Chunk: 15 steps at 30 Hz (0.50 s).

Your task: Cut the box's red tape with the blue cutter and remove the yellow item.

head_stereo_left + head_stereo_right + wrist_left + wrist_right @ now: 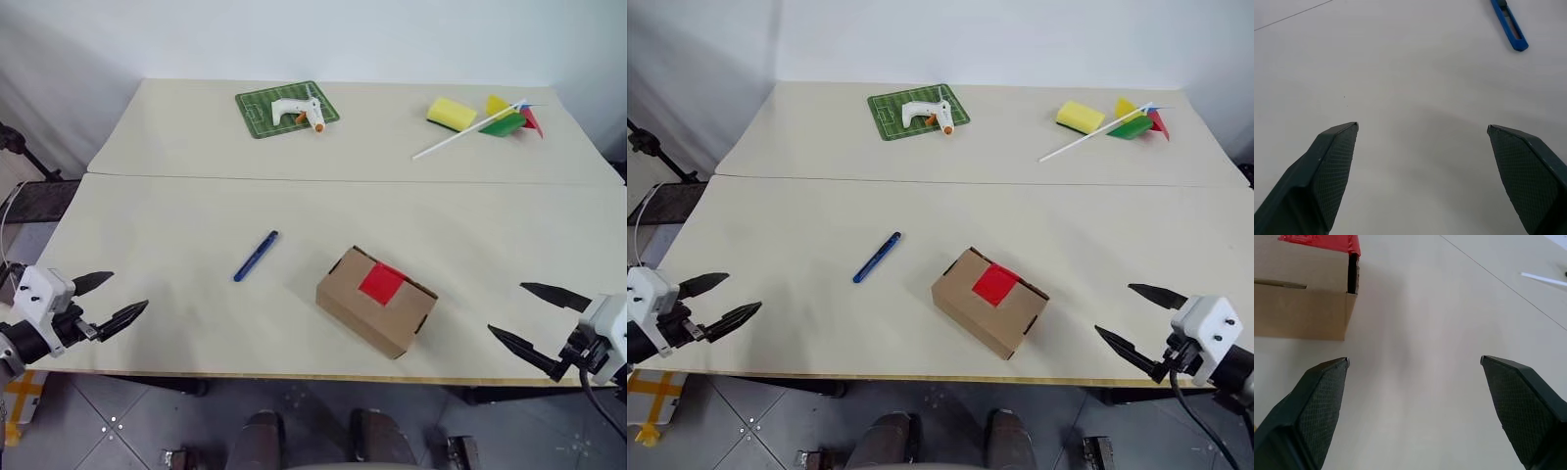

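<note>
The brown cardboard box (375,300) lies closed near the table's front edge, with the red tape (381,282) across its top seam. The blue cutter (256,256) rests on the table a hand's width to the left of it. My left gripper (125,297) hovers open at the front left corner, well short of the cutter (1509,24). At the front right, my right gripper (514,315) is open too, to the right of the box (1300,293). Nothing sits between either pair of fingers. The yellow item is in view.
At the back of the table a white glue gun (298,113) lies on a green mat (286,108). A yellow sponge (451,114) and a pinwheel (504,119) with a white stick sit at the back right. A seam (343,180) crosses the table.
</note>
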Each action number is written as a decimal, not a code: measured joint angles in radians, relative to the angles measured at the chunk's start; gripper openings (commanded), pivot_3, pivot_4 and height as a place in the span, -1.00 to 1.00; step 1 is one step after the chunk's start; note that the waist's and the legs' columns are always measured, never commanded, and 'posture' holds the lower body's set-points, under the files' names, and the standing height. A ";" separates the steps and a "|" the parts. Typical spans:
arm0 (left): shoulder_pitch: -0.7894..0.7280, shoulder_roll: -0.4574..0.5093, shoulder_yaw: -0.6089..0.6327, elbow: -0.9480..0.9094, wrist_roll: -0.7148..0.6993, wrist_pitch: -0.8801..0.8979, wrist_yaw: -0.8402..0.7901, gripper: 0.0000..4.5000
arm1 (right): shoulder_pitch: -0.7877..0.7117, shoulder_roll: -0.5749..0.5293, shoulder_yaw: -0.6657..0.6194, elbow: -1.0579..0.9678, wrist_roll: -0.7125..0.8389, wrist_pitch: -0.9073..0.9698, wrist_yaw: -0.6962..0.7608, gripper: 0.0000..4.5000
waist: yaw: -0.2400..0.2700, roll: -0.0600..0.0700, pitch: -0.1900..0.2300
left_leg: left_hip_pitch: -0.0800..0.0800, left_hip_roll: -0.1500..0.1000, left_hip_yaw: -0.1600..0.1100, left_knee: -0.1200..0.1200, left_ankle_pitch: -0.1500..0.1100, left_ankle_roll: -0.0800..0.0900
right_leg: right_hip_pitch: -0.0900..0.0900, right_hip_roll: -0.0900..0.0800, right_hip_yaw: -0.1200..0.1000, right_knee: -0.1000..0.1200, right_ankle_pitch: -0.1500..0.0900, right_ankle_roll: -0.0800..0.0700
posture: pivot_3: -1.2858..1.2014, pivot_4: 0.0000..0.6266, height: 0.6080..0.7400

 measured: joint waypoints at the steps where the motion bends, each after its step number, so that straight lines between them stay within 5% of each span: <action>1: -0.001 0.000 0.000 0.003 0.005 -0.007 0.000 0.99 | 0.000 0.000 0.000 0.000 0.000 0.000 0.000 1.00 | 0.000 0.000 0.000 | 0.000 0.000 0.000 0.000 0.000 0.000 | 0.000 0.000 0.000 0.000 0.000 0.000 | 0.03 -0.52 1.00; 7: -0.058 0.000 -0.002 0.023 -0.029 0.044 -0.005 0.99 | 0.002 0.000 0.001 0.000 0.003 0.002 0.003 1.00 | 0.002 0.000 0.000 | 0.000 0.000 0.000 0.000 0.000 0.000 | 0.000 0.000 0.000 0.000 0.000 0.000 | 0.03 -0.52 1.00; 15: -0.367 -0.010 -0.295 -0.056 0.042 0.091 -0.037 -0.08 | 0.074 -0.097 0.044 -0.028 0.039 0.129 0.127 -0.18 | 0.009 0.000 0.000 | 0.000 -0.001 -0.001 0.003 0.000 0.001 | 0.001 0.000 0.001 0.001 0.001 0.001 | 0.03 -0.52 1.00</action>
